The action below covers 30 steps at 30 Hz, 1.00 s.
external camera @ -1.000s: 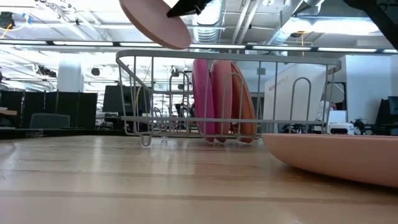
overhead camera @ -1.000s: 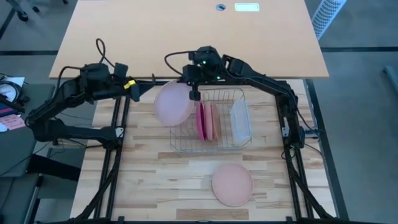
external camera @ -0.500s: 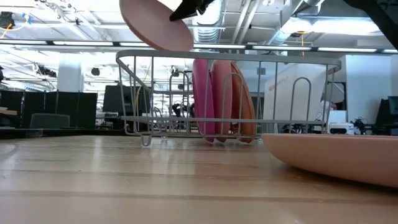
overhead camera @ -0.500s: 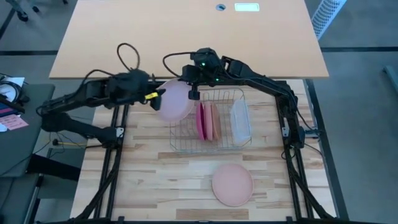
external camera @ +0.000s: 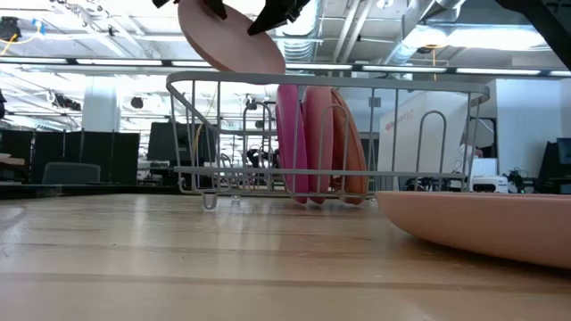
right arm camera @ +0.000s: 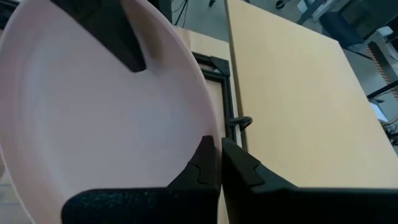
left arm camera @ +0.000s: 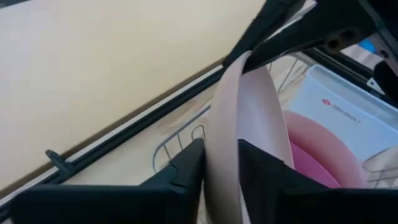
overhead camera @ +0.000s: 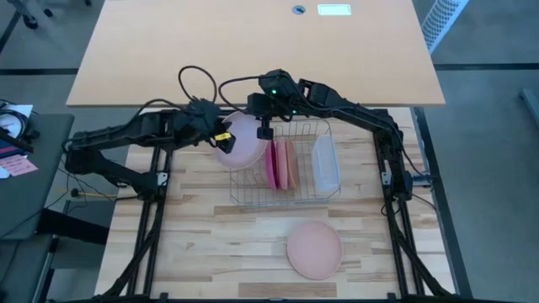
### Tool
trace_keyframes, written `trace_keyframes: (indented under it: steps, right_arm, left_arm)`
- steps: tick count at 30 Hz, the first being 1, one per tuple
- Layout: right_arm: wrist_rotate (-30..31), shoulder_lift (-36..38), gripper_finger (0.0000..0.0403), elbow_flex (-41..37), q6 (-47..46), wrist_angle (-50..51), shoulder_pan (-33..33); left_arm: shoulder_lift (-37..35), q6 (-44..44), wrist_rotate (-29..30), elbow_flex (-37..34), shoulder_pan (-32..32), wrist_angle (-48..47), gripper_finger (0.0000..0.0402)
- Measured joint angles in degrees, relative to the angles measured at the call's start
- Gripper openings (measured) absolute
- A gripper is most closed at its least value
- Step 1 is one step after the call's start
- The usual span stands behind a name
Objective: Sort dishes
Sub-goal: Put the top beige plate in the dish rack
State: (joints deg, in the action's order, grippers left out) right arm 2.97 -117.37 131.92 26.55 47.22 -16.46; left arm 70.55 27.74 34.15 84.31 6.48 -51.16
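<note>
A pale pink plate [overhead camera: 240, 140] is up in the air over the left end of the wire rack [overhead camera: 253, 195], tilted; it also shows in the low view [external camera: 230, 37]. My right gripper [overhead camera: 264, 130] is shut on its right rim. My left gripper [overhead camera: 222, 136] is closing on its left rim. A magenta plate [overhead camera: 272, 165] and salmon plates [overhead camera: 287, 165] stand on edge in the rack. Another salmon plate [overhead camera: 314, 250] lies flat on the table near the front edge. My left gripper has the plate's left rim [left arm camera: 222, 163] between its two fingers, one on each face. The fingers come slanting down from the table's left. The plate is clear of the rack and tilted. My right gripper pinches the plate's rim [right arm camera: 205, 127] on the side toward the rack, between its two fingers, only at the edge. The fingers come from above, slanting down. The plate hangs tilted, clear of the rack.
A translucent rectangular tub [overhead camera: 326, 163] stands in the rack's right end. The rack's top wire [external camera: 330, 80] runs just below the held plate. A tan tabletop [overhead camera: 253, 50] lies beyond the work table. Bare wood lies to the rack's left and front.
My left gripper has gone toward the table's right edge, from well left of the plate up to its left rim. The plate has stayed in my right gripper, has shifted slightly toward the rack and has tipped steeper.
</note>
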Motion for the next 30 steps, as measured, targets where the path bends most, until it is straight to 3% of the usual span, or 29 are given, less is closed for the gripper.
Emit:
trace_keyframes:
  steps: [10, 20, 24, 30]
  right_arm:
    - [0.2, 0.0, 0.0006, 0.0, 0.6, 0.4, 0.0]
    - [0.9, 0.0, 0.0018, 0.0, 0.7, 0.5, 0.8]
    - [1.5, 0.6, 0.007, 0.0, 0.9, 0.8, 1.9]
    - [2.0, 2.8, 0.0187, 0.0, -1.3, 2.9, 2.6]
  left_arm:
    - [-0.2, 0.5, 1.7, 0.0, -0.8, -2.1, 0.002]
    - [-0.2, 0.4, 2.2, 0.0, -0.8, -2.8, 0.0012]
    - [-0.3, 0.4, 1.7, 0.0, -0.8, -2.9, 0.0011]
    - [-0.3, -1.1, 1.8, 0.0, -0.8, -2.9, 0.001]
